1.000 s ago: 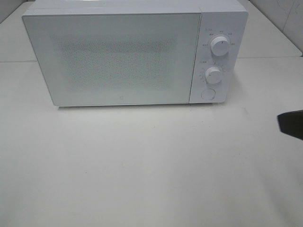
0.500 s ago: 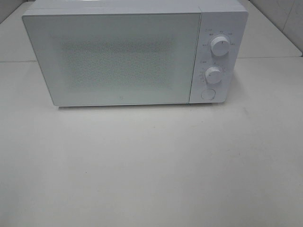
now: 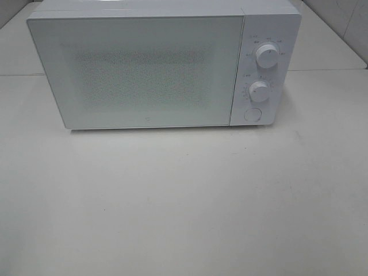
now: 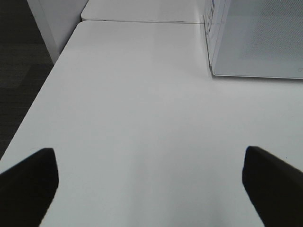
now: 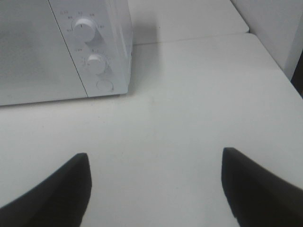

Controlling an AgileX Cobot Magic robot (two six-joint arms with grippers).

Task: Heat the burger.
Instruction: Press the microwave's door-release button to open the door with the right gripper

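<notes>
The microwave (image 3: 144, 69) stood shut, no burger in sight, progress unclear; left fingers (image 4: 28, 184) and right fingers (image 5: 61, 189) hung wide and empty.

I look out over a plain white counter (image 3: 184, 201), evenly lit with only soft shadows. A second counter (image 3: 325, 52) butts against its far edge along a straight seam. Off the left edge lies a dark floor (image 4: 19, 61), with a white upright panel (image 4: 57, 19) at the far left corner and a pale wall (image 5: 272, 19) at the far right.
</notes>
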